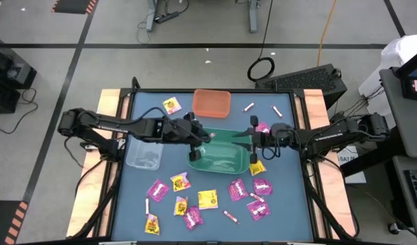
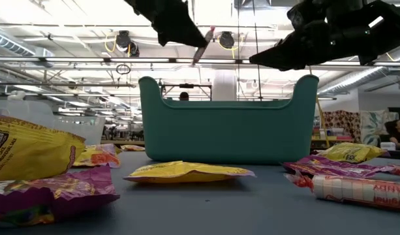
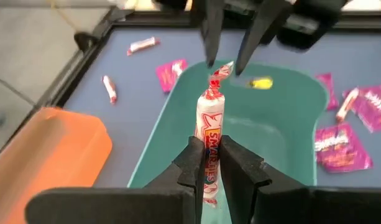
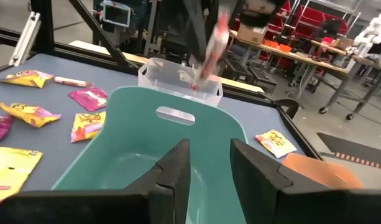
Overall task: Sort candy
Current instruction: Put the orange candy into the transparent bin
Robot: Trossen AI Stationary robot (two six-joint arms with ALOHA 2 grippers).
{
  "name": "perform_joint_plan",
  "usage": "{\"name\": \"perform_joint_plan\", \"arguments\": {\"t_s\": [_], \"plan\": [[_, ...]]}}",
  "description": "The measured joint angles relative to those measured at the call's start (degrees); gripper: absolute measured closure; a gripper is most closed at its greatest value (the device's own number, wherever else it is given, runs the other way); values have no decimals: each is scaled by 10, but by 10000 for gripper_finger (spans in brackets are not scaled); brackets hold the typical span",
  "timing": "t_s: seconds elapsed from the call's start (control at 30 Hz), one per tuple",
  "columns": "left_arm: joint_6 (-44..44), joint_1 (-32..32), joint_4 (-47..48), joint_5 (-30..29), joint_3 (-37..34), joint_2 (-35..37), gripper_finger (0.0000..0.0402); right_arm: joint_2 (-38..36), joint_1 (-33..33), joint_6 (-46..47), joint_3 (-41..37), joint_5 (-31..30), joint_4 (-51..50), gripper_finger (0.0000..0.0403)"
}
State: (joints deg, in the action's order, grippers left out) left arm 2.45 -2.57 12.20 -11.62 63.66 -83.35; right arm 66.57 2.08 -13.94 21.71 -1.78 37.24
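Observation:
A green bin (image 1: pixel 222 158) stands mid-table. My left gripper (image 3: pixel 209 152) reaches in from the table's left and hangs over the bin's left part, shut on a pink-white candy stick (image 3: pixel 210 112); the low view shows this stick (image 2: pixel 202 46) high above the bin (image 2: pixel 229 130). My right gripper (image 4: pixel 209 165) comes from the right, level above the bin's right part, open, with nothing between its fingers. Its fingertips (image 3: pixel 210 50) stand just past the stick's far twisted end, apart from it. A yellow packet (image 3: pixel 260 83) lies outside the bin. My left gripper pinches the stick's near part (image 3: pixel 209 134) between its two fingers (image 3: pixel 191 163). The fingers come from the table's left, slanting down, and lie along the stick. The stick juts out ahead of the fingertips, its twisted far end (image 3: pixel 222 70) free, lifted clear above the bin.
An orange bin (image 1: pixel 211 102) stands at the far edge and a clear bin (image 1: pixel 143 153) left of the green one. Several magenta and yellow packets (image 1: pixel 208 199) lie across the near half of the table. Loose sticks (image 1: pixel 249 107) lie far right.

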Motion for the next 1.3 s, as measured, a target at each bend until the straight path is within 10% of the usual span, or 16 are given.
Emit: {"name": "perform_joint_plan", "arguments": {"t_s": [0.57, 1.3], "plan": [[-46, -7, -91, -18, -182, 234, 352, 0, 4, 107, 0, 0, -6, 298], [3, -78, -293, -3, -312, 242, 352, 0, -27, 192, 1, 2, -19, 298]]}}
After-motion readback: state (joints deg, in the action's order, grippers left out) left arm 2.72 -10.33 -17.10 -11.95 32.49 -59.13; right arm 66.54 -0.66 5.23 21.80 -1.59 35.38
